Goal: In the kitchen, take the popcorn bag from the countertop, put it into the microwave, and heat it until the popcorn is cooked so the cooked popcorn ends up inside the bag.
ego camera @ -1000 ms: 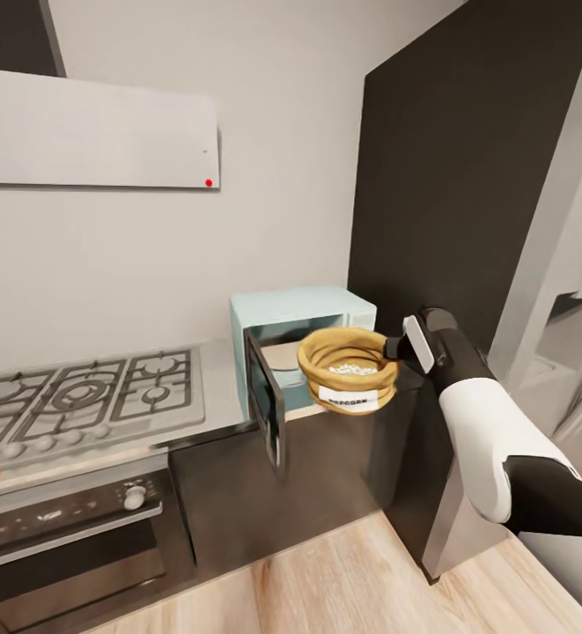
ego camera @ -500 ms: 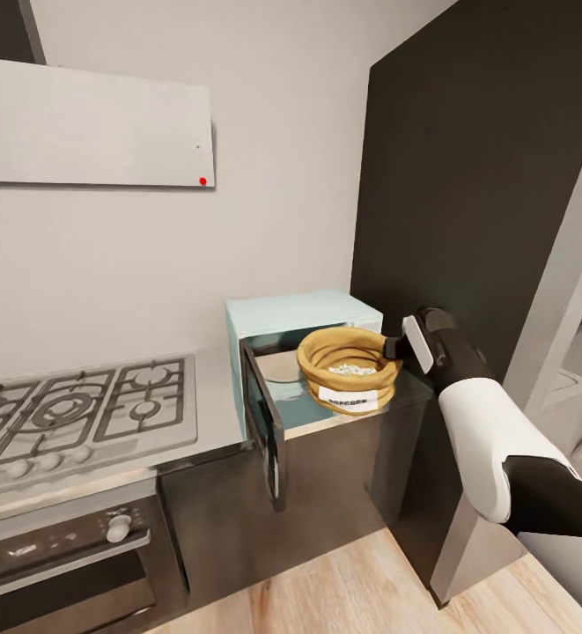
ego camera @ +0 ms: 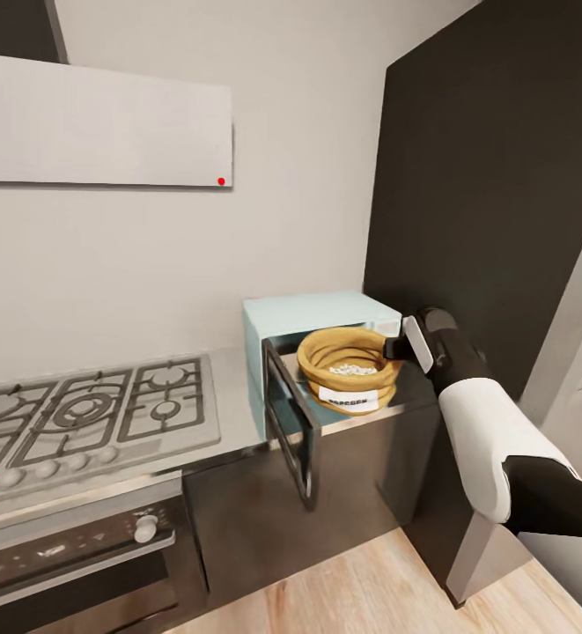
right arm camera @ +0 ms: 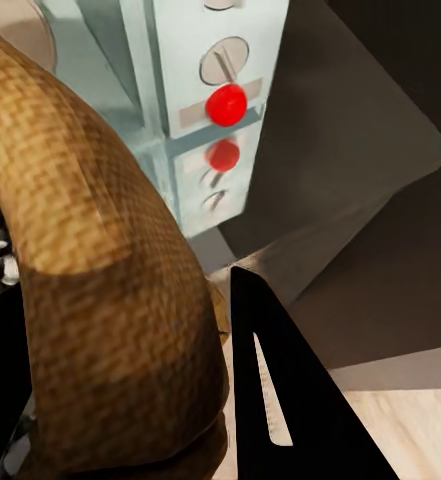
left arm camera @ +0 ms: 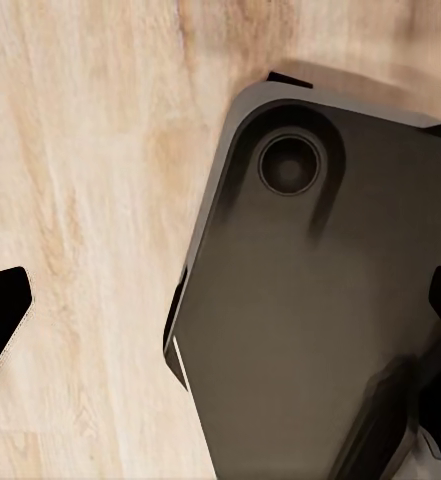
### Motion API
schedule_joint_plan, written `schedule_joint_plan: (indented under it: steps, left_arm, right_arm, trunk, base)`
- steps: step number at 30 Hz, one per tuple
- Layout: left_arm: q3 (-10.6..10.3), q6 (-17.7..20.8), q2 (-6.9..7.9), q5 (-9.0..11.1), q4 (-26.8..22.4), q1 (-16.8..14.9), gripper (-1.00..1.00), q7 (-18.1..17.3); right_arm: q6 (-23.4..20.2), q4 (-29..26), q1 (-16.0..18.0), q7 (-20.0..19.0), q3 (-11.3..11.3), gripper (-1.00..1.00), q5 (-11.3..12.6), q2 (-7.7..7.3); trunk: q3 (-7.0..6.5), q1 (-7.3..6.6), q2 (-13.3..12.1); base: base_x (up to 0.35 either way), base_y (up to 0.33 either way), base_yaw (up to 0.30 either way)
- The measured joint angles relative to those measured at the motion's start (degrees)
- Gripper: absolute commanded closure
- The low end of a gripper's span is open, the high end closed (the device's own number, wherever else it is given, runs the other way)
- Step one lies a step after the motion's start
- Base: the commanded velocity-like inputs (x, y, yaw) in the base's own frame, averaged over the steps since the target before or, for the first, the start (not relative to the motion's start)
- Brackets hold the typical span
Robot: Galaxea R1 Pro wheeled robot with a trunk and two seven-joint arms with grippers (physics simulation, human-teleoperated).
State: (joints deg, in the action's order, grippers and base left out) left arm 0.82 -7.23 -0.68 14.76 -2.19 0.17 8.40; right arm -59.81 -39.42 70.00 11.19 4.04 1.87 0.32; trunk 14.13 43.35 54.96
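The mustard-tan popcorn bag (ego camera: 347, 372) hangs in front of the open pale mint-blue microwave (ego camera: 313, 313), over the front edge of the steel countertop (ego camera: 230, 393). Whitish popcorn (ego camera: 353, 370) lies inside it. My right gripper (ego camera: 394, 350) is shut on the bag's rolled rim at its right side. In the right wrist view the thick rim (right arm camera: 90, 260) lies against a black finger (right arm camera: 280, 400), with the microwave's knob panel (right arm camera: 218, 90) beyond. The microwave door (ego camera: 291, 424) swings out to the left. My left gripper (left arm camera: 220, 310) is open, hanging over the wooden floor and the robot's dark base.
A gas hob (ego camera: 88, 409) sits in the countertop to the left, above a black built-in oven (ego camera: 70, 550). A tall dark cabinet wall (ego camera: 493, 194) stands right of the microwave. A grey hood (ego camera: 97, 123) hangs above. Wooden floor (ego camera: 361, 590) lies in front.
The whole picture has shifted to the right, so the camera moved. The bag now sits more squarely before the microwave opening. My right gripper keeps its hold on the rim.
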Motion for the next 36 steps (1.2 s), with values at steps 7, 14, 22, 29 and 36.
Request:
schedule_joint_plan:
  steps: [7,14,22,29,36]
  left_arm:
    - [0.01,-0.02,0.0,0.08,0.01,0.02,-1.0,-0.02]
    - [0.0,0.02,0.0,0.09,0.0,0.0,-1.0,-0.01]
    - [0.0,0.01,0.02,0.04,0.0,0.0,-1.0,-0.02]
    - [0.0,-0.05,0.01,0.0,0.0,-0.01,-1.0,-0.02]
    - [0.0,-0.06,0.0,0.0,0.0,-0.01,-1.0,-0.02]
  right_arm:
    - [-0.01,0.01,0.01,0.0,-0.05,1.0,-0.06,0.01]
    - [-0.01,0.0,0.0,0.04,-0.05,1.0,-0.24,0.06]
    - [-0.01,0.01,0.01,0.05,-0.09,1.0,-0.23,0.11]
    - [-0.02,0.01,0.01,0.02,-0.06,1.0,0.02,0.1]
    - [-0.01,1.82,0.0,0.11,0.03,1.0,0.15,-0.03]
  trunk:
    - [0.0,0.0,0.0]
    - [0.0,-0.01,0.0]
    - [0.0,-0.01,0.0]
    - [0.0,0.0,0.0]
    - [0.0,0.0,0.0]
  base:
    - [0.014,0.034,0.0]
    - [0.134,0.123,0.0]
    - [0.043,0.005,0.0]
    - [0.061,0.0,0.0]
    - [0.0,0.0,0.0]
